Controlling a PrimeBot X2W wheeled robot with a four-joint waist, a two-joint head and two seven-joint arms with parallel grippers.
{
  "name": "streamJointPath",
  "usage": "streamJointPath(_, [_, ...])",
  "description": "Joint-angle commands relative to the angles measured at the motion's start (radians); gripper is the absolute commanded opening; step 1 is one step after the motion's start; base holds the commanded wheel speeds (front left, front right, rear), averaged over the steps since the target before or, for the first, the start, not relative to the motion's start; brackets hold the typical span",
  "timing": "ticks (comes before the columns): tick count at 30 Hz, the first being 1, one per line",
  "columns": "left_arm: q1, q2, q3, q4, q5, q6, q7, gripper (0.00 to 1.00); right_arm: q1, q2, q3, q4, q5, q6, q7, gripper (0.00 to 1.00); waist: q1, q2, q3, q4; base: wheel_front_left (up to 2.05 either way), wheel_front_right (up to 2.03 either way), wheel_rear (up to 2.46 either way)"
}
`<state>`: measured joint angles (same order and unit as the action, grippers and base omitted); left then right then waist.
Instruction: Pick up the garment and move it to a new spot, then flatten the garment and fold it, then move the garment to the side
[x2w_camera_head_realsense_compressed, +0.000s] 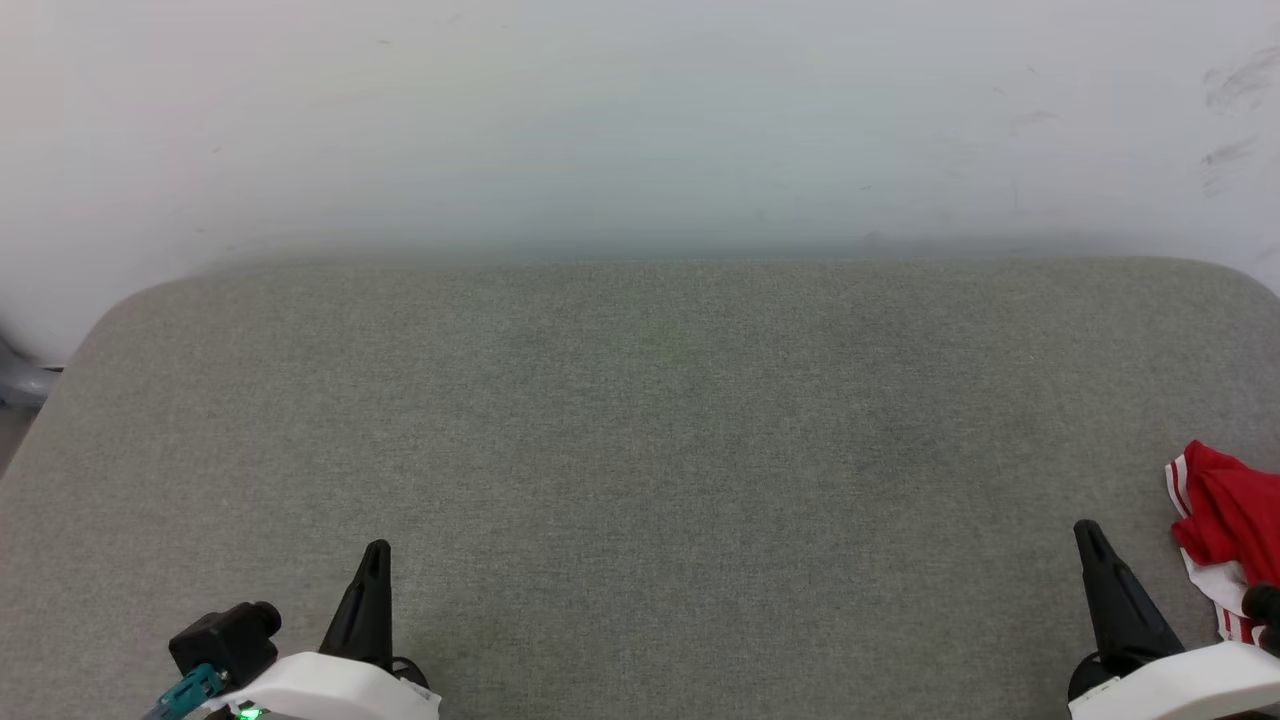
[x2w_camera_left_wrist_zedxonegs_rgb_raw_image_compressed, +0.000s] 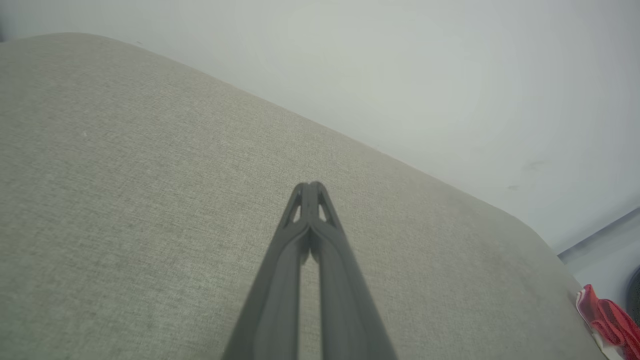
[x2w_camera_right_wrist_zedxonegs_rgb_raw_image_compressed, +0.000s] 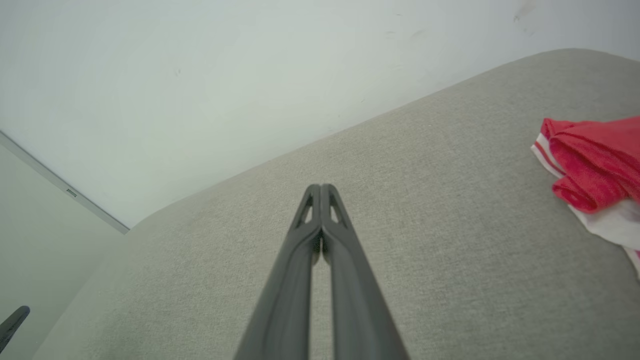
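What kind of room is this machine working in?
Probably a bare indoor test space: a plain, scuffed white wall, one grey fabric-covered surface, and a crumpled red garment at its right edge.

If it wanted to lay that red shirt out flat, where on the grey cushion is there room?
Nearly the whole grey cushion is bare: from the left hand across to the right hand, and back to the white wall. The one crowded spot is the near right edge, where the garment lies bunched beside the right hand.
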<state>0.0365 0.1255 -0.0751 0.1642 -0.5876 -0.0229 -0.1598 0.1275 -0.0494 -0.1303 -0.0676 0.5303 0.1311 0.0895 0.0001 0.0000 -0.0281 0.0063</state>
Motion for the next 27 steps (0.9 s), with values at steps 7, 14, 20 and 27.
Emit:
streamJointPath(7, [-0.043, -0.006, 0.03, -0.001, -0.134, -0.016, 0.034, 0.0, -0.052, -0.002, 0.002, 0.028, 0.144, 0.0, 0.003, 0.0, 0.0, 0.0, 0.002, 0.0, 0.0, 0.0, 0.0])
streamJointPath(14, [-0.055, -0.014, 0.047, 0.007, -0.231, -0.026, 0.06, 0.0, -0.074, -0.002, 0.004, 0.058, 0.245, 0.0, 0.005, 0.0, 0.0, 0.0, 0.005, -0.001, 0.0, 0.0, 0.0])
streamJointPath(20, [-0.064, -0.02, 0.062, 0.014, -0.307, -0.034, 0.081, 0.0, -0.09, -0.002, 0.005, 0.083, 0.326, 0.0, 0.007, 0.0, -0.0001, 0.0, 0.006, -0.001, 0.0, 0.0, 0.0])
streamJointPath(27, [-0.074, -0.025, 0.075, 0.021, -0.379, -0.042, 0.101, 0.0, -0.106, -0.002, 0.006, 0.106, 0.402, 0.0, 0.009, 0.0, -0.0001, 0.0, 0.008, -0.002, 0.0, 0.0, 0.0])
